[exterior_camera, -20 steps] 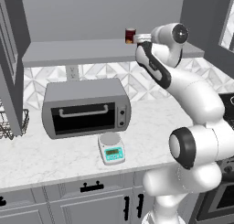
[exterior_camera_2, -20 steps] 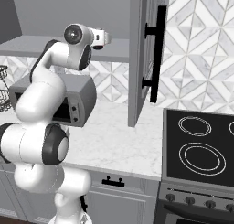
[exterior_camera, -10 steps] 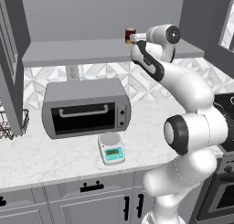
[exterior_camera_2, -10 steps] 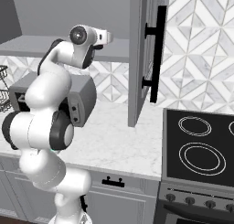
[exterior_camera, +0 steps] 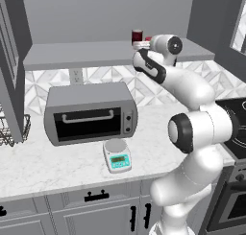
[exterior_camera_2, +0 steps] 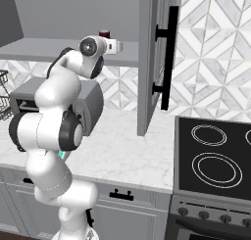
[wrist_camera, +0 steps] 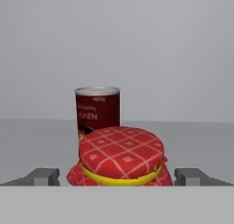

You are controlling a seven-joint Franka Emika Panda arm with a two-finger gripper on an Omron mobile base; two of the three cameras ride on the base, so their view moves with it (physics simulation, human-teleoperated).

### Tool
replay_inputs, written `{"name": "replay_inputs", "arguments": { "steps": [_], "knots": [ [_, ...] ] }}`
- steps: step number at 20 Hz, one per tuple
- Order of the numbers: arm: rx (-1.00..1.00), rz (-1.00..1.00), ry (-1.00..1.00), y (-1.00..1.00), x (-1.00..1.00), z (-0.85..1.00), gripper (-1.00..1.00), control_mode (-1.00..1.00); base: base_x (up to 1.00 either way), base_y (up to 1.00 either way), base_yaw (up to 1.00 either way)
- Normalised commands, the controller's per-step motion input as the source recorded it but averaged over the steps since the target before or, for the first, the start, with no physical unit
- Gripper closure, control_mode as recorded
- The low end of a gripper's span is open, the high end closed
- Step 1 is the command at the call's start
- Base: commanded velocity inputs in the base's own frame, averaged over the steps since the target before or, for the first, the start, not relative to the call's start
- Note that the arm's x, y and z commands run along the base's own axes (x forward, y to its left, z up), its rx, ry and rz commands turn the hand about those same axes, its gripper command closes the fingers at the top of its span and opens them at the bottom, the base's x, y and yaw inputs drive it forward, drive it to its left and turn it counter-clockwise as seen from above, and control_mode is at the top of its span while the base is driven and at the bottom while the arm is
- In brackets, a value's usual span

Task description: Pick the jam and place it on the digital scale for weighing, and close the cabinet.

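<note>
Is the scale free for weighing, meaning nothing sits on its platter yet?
Yes, the digital scale platter is bare, and the jam sits on the shelf.

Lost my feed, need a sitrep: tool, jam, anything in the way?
Tool open, fingers either side of the jam on the cabinet shelf. Dark red can right behind the jam. Digital scale platter bare; cabinet door open.

**Shelf and table, and what rests on them**

The grey cabinet shelf [exterior_camera: 86,54] carries a dark red can [wrist_camera: 97,113] and, just nearer, the jam [wrist_camera: 121,157] with its red checked top. Below, the marble table [exterior_camera: 57,164] bears a grey toaster oven [exterior_camera: 90,113], the digital scale [exterior_camera: 116,155] just before it, and a wire rack [exterior_camera: 8,131] at far left.
</note>
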Motion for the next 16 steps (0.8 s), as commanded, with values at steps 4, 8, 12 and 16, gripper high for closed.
{"name": "replay_inputs", "arguments": {
  "steps": [4, 8, 12, 16],
  "knots": [
    [0.01, 0.0, 0.0, 0.0, 0.34, -0.23, 1.0, -1.0, 0.0, 0.0, 0.0],
    [0.04, 0.0, -0.03, -0.17, 0.04, -0.1, 1.0, -1.0, 0.0, 0.0, 0.0],
    [0.05, 0.0, -0.2, -0.24, -0.58, -0.01, 1.0, -1.0, 0.0, 0.0, 0.0],
    [0.01, 0.0, -0.43, -0.03, -1.0, 0.0, 1.0, -1.0, 0.0, 0.0, 0.0]
  ]
}}
